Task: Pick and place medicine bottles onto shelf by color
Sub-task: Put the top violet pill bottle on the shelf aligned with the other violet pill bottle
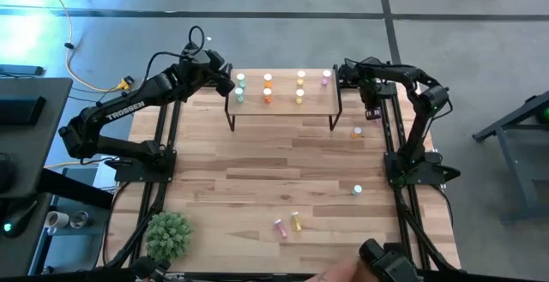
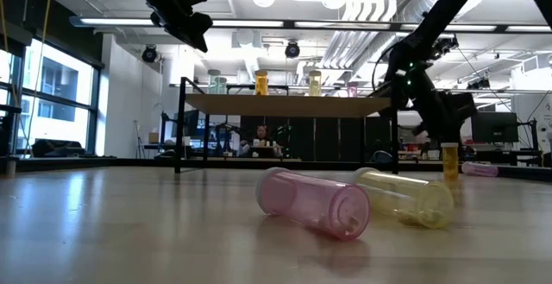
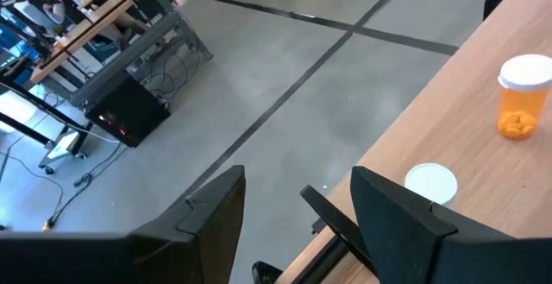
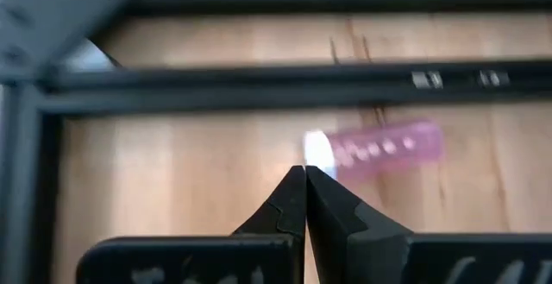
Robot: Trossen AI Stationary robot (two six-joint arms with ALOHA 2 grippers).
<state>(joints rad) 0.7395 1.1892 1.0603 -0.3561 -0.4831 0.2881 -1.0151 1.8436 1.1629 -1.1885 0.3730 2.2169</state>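
Note:
The shelf (image 1: 283,104) stands at the table's far edge with green (image 1: 240,80), orange (image 1: 268,81), yellow (image 1: 300,77) and pink (image 1: 326,77) bottles upright on it. My left gripper (image 1: 226,83) is open and empty at the shelf's left end, beside two green bottles. My right gripper (image 4: 305,176) is shut by the shelf's right end (image 1: 371,104), over a pink bottle (image 4: 379,148) lying on its side. An orange (image 1: 357,132) and a green bottle (image 1: 357,189) stand on the table. A pink (image 2: 315,202) and a yellow one (image 2: 405,198) lie near the front. My right gripper's shut fingertips (image 4: 297,185) point down right beside the white cap (image 4: 316,148) of the lying pink bottle. Whether they touch it I cannot tell. The bottle lies flat on the tabletop.
Black frame bars (image 4: 259,85) run along the table's right side close to my right gripper. A small green plant (image 1: 167,235) stands at the near left corner. The middle of the tabletop (image 1: 257,171) is bare wood.

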